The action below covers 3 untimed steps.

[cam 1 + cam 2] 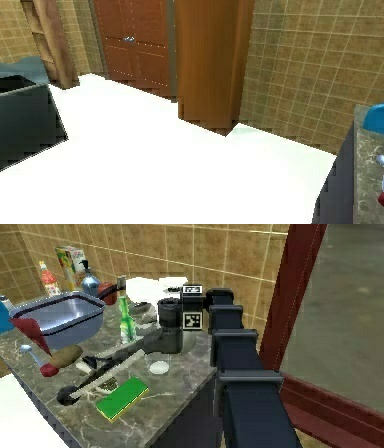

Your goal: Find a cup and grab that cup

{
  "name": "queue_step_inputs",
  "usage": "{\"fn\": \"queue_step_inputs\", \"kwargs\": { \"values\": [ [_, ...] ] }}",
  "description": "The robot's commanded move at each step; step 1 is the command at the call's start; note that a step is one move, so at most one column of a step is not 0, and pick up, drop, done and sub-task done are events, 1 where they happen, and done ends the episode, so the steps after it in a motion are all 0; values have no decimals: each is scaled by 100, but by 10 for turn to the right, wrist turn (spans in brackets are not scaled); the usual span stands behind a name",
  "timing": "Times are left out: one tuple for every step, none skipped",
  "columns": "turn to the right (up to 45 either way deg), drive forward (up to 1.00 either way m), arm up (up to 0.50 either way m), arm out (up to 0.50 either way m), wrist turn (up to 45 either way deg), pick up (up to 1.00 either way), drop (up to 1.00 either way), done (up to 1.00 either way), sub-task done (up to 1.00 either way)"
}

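Note:
The arm [240, 374] rises as a dark bar over a dark marble counter [185, 409] in the arm side view. Its white marker squares [190, 309] stand at the far end, with the gripper [150, 342] left of them above the countertop. A dark cylindrical shape [170, 314] sits at the gripper's body; I cannot tell whether it is a cup or part of the gripper. A green bottle [125, 319] stands just left of it. Things lie on the counter behind the fingers, so I cannot tell whether the gripper holds anything.
On the counter are a blue-grey basin [60, 314], a white dish [150, 286], a small white disc [158, 368], a green flat block [122, 399] and a box [70, 259]. The forward view has white floor [170, 160], wooden doors [135, 40] and a dark cabinet [25, 110].

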Motion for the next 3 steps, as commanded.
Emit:
{"fn": "queue_step_inputs", "kwargs": {
  "values": [
    [0, 0, 0, 0, 450, 0, 0, 0, 0],
    [0, 0, 0, 0, 180, 0, 0, 0, 0],
    [0, 0, 0, 0, 0, 100, 0, 0, 0]
  ]
}}
